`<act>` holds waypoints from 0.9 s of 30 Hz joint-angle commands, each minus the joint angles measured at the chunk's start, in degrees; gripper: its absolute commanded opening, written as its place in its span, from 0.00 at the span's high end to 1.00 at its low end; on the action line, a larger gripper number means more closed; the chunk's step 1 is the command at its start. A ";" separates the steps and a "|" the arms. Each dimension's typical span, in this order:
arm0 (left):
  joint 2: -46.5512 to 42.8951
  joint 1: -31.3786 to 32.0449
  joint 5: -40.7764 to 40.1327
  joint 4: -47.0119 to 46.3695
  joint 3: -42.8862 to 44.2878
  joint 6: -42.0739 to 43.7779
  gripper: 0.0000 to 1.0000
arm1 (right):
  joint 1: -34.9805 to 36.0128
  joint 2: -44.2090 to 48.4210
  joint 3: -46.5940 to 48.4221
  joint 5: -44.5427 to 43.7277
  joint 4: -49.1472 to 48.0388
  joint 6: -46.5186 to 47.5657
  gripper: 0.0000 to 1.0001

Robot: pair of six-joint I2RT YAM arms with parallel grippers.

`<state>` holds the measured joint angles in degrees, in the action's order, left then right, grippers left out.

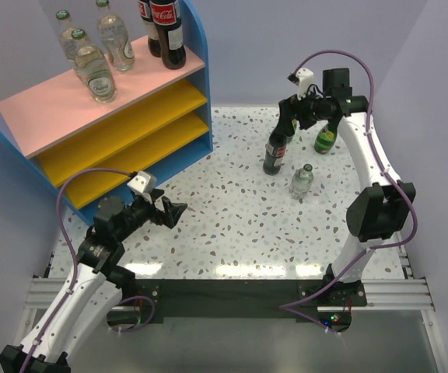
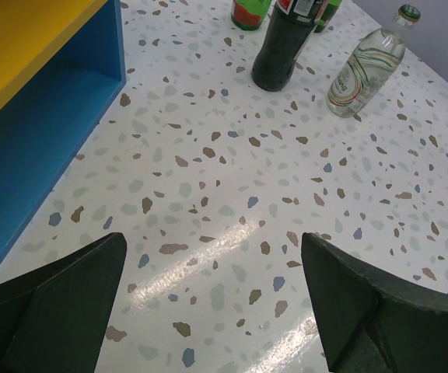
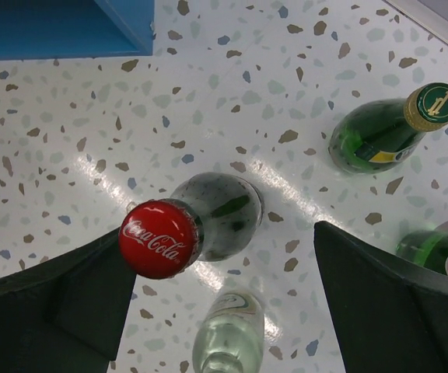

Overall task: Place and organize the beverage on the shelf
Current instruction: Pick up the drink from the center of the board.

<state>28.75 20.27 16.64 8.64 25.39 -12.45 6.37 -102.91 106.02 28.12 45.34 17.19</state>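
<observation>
The large shelf unit with blue side panels, a pink top board and yellow lower boards (image 1: 119,124) stands at the far left. Three clear green-capped bottles (image 1: 93,71) and two dark cola bottles with red labels (image 1: 167,31) stand on its pink top. The left gripper (image 2: 212,264) hangs wide apart over the speckled white table (image 1: 232,225), holding nothing.

Further right, the right gripper (image 3: 222,287) has its jaws spread wide on either side of a dark red-capped cola bottle (image 3: 208,221) upright on the table. The cap seems to graze one finger, but contact is unclear. Right of it are a lone clear bottle with a green cap (image 1: 302,180), a gold-capped green glass bottle (image 3: 372,140) and a red-labelled green glass bottle (image 3: 434,252).
</observation>
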 commanded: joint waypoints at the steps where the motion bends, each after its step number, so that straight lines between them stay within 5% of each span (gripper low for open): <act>1: -0.10 -0.23 -0.38 -1.09 0.89 0.76 0.01 | 0.22 -1.15 2.88 1.59 -2.36 -2.16 0.07; 19: -0.10 -0.23 -0.56 -1.09 0.89 0.85 0.00 | 1.80 -4.22 4.55 1.85 -3.07 -2.69 0.19; 27: -0.10 -0.23 -0.56 -1.09 0.89 0.85 0.00 | 2.50 -3.70 4.55 1.85 -2.80 -2.16 0.34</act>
<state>28.77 20.27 16.43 8.64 25.39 -12.45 8.36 -106.85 108.03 29.50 44.12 15.22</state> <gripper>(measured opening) 0.994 0.673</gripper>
